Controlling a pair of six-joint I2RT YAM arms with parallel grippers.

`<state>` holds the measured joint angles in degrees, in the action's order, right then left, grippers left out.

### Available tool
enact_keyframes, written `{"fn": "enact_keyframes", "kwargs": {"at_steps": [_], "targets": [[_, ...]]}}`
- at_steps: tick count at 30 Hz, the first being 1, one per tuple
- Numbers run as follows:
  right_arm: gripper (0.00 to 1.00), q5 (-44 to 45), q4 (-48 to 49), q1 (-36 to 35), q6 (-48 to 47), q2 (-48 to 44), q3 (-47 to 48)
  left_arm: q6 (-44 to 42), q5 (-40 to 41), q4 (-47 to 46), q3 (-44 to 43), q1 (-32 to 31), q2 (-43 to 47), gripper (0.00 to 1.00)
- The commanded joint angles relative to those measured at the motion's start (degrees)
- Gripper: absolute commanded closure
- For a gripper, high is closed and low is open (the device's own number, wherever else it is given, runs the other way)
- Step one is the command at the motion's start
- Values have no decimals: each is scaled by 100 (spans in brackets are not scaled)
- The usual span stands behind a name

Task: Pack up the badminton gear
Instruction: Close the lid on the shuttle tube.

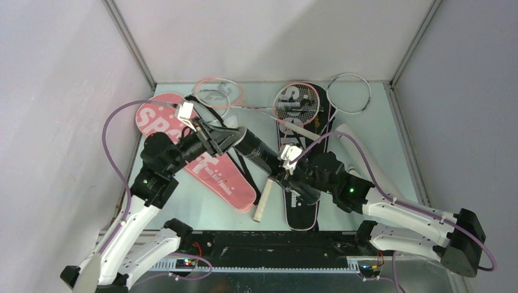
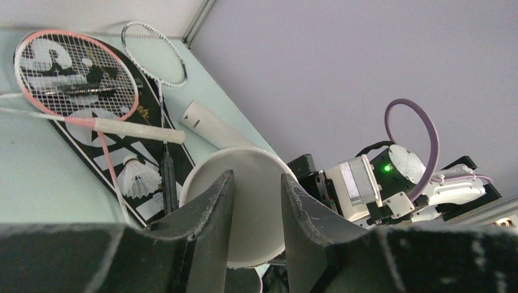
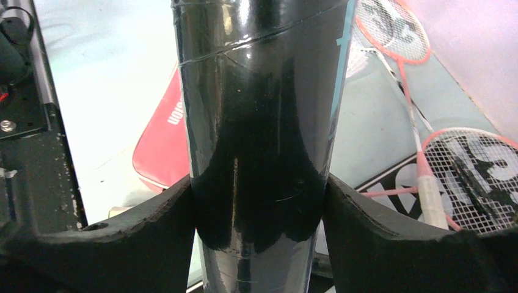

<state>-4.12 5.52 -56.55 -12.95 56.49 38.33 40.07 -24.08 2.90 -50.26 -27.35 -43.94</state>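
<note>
- Right pincer (image 3: 259,183) pinches the glossy black cardboard shuttle tube (image 1: 259,151) over the tabletop's (image 1: 382,116) centre
- Left pincer (image 2: 258,207), fingers parted and empty, sits at the tube's open mouth, its 9 o'clock end
- Still loose: white feather shuttlecock (image 2: 139,177) on the black racket-shaped cover (image 1: 302,207), pink-framed racket (image 1: 214,91) at 12 o'clock, pink racket-shaped cover (image 1: 229,180) at 9 o'clock
- Packing looks barely begun
</note>
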Motion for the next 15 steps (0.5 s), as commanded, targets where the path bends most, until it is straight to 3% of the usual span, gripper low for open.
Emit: {"fn": "enact_keyframes", "kwargs": {"at_steps": [1, 6, 15], "targets": [[71, -412, 1775, 4, 377, -58, 592, 4, -195, 31, 367, -226, -34, 62], [71, -603, 1828, 47, 482, -107, 588, -449, -46, 14, 505, -397, 6, 62], [71, -768, 2234, 160, 1035, -50, 592, -304, 302, -872, 1039, -729, 125, 62]]}}
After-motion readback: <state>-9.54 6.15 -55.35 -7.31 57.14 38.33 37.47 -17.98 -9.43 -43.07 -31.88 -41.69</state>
